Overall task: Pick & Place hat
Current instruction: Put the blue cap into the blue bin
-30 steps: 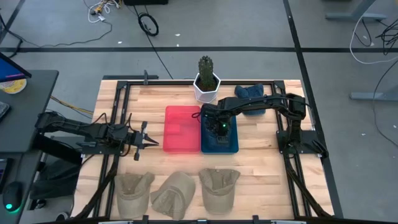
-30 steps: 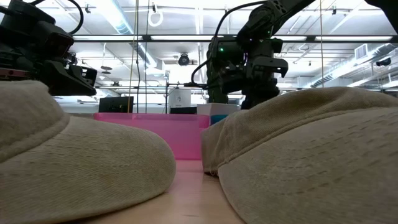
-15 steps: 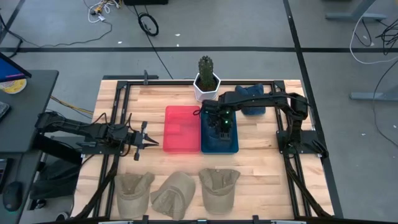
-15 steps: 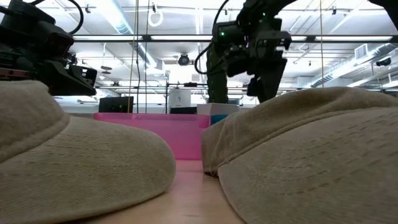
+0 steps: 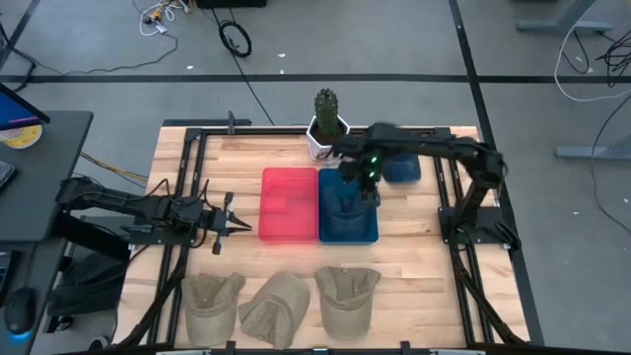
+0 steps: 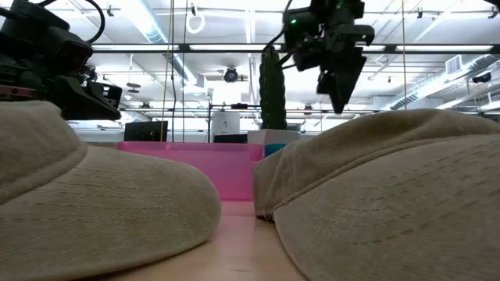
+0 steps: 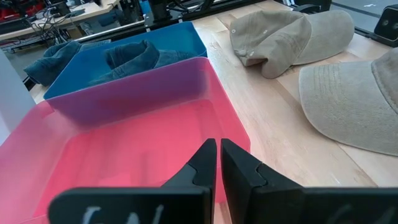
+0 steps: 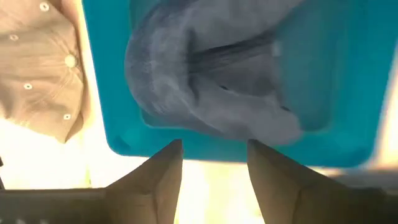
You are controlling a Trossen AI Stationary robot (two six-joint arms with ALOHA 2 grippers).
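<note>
A dark blue hat (image 5: 345,212) lies in the blue bin (image 5: 325,235); it also shows in the right wrist view (image 8: 211,81). My right gripper (image 5: 361,185) is open and empty above the bin's far part, high up in the low view (image 6: 340,78), fingers pointing down (image 8: 214,163). A second blue hat (image 5: 399,160) lies on the table at the far right. Three tan hats (image 5: 276,308) lie along the near edge. My left gripper (image 5: 233,226) is shut and empty, left of the pink bin (image 5: 289,204), as the left wrist view shows (image 7: 217,163).
A cactus in a white pot (image 5: 327,130) stands just behind the two bins, close to my right arm. The black frame rails (image 5: 187,168) run along the table's left and right sides. Bare wood lies between the bins and the tan hats (image 5: 296,258).
My right gripper has risen out of the blue bin and gone toward the table's far edge. The dark blue hat has stayed lying in the bin.
</note>
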